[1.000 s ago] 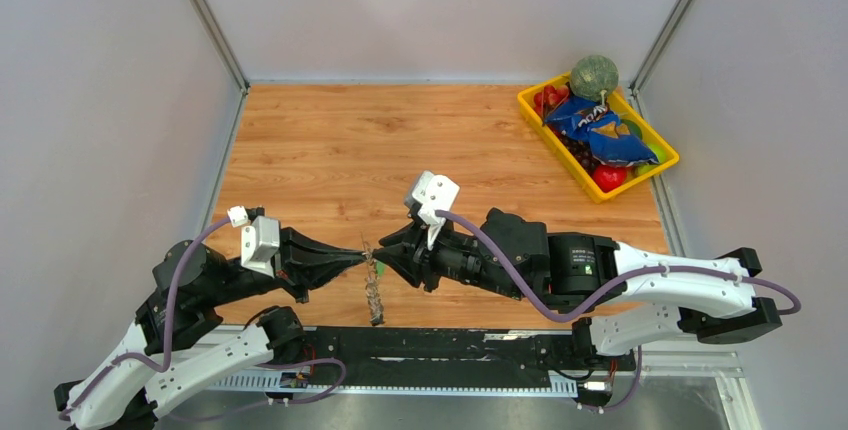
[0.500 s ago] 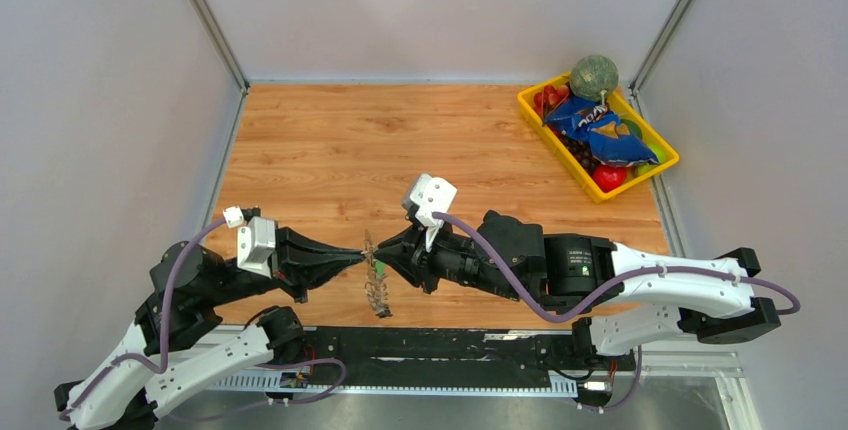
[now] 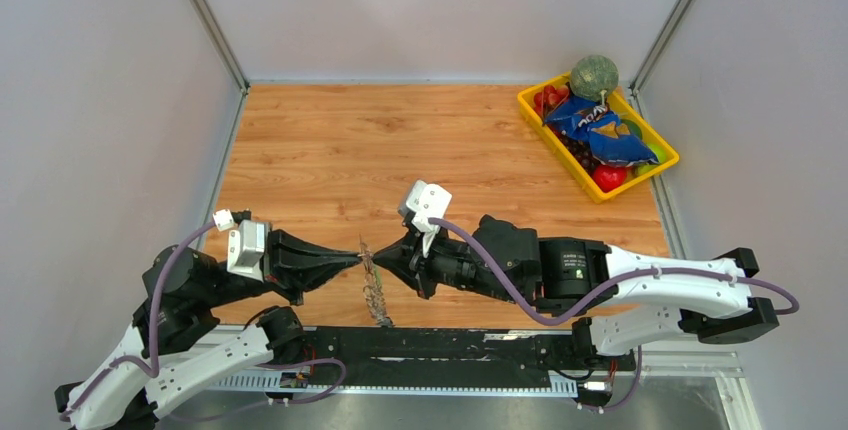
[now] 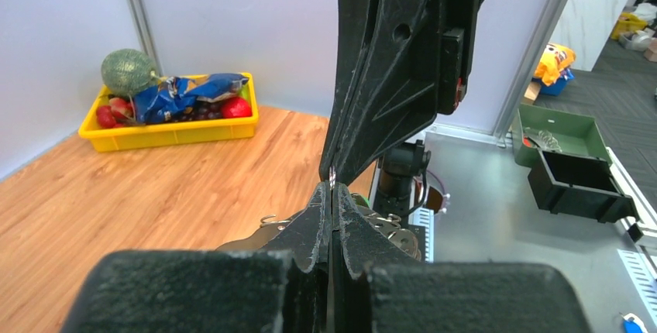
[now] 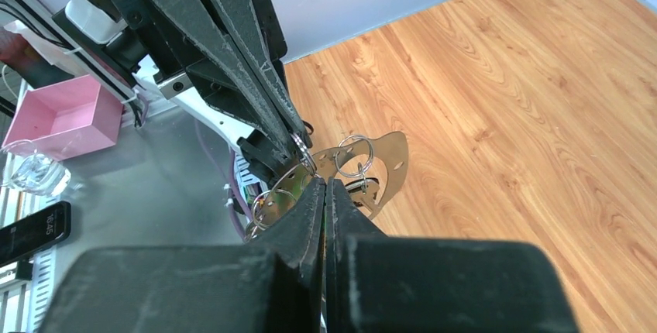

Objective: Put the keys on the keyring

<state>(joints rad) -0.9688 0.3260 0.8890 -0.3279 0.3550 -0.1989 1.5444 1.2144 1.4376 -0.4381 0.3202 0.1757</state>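
Two grippers tip to tip near the counter's (image 3: 400, 140) front edge, left of middle. Left gripper (image 3: 357, 257) pinched narrow on keyring (image 3: 376, 292) wire; right gripper (image 3: 378, 260) closed tight, hold unclear. Keyring hangs between the tips, long axis running toward front edge, equally near both. Tagged keys lost in the tangle.

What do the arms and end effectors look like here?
Both arms have white lower links and black joints and wrists. A purple cable runs along the left arm and another along the right arm. Each wrist carries a white camera block. The left end effector and right end effector are black, each with two tapering, rough-textured fingers. The right arm bears a small white label.
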